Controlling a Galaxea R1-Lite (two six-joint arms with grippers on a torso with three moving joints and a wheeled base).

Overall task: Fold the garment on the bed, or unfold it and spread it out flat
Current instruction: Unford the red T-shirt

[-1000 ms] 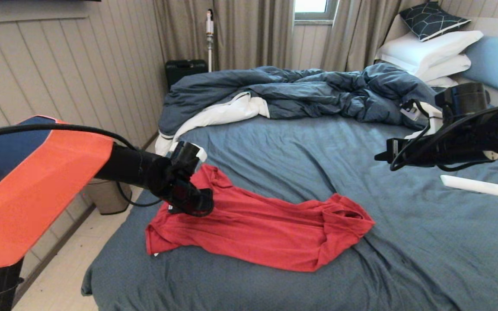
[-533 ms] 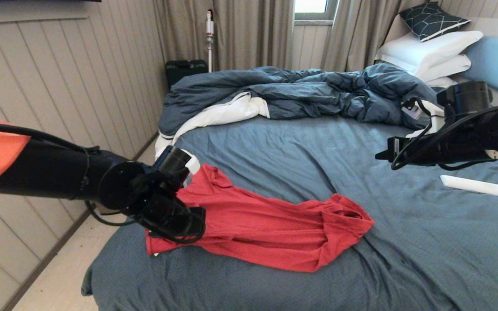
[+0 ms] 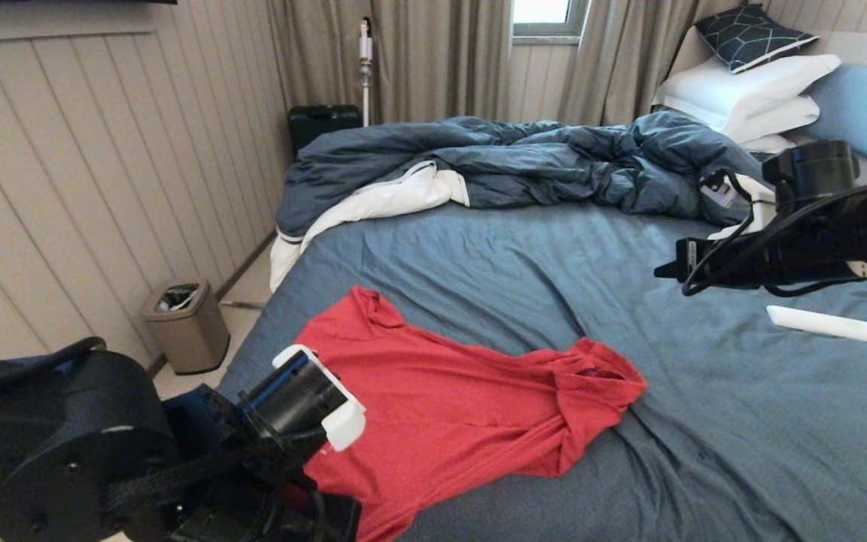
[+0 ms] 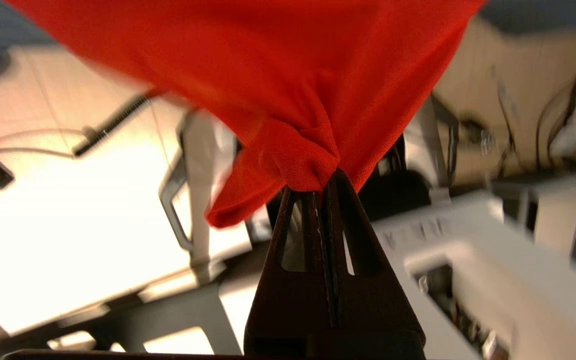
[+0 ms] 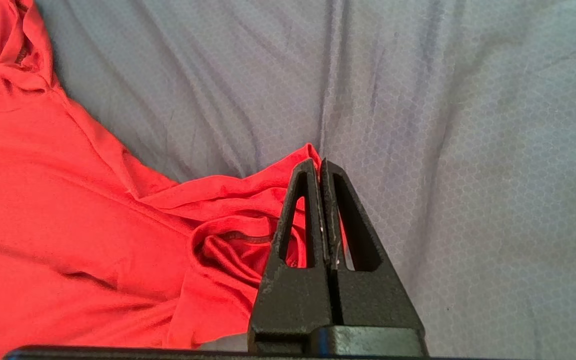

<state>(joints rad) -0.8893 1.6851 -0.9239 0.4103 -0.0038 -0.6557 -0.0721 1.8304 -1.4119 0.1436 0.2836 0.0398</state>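
Garment (image 3: 448, 406) — red T-shirt, lower centre of frame, spread rumpled on the bed (image 3: 704, 452). Left pincer (image 4: 324, 176) clamped on a bunched edge, likely to draw it flat. Right pincer (image 5: 320, 167) — together, empty, poised above the collar end.

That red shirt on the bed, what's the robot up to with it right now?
The left tool is shut on a bunched bit of the red T-shirt and has drawn that end toward the near edge of the bed, so the shirt now stretches out across the blue sheet. The right tool is shut on nothing, held above the sheet beside the collar end. The shirt is not yet flat: the collar end is rumpled.
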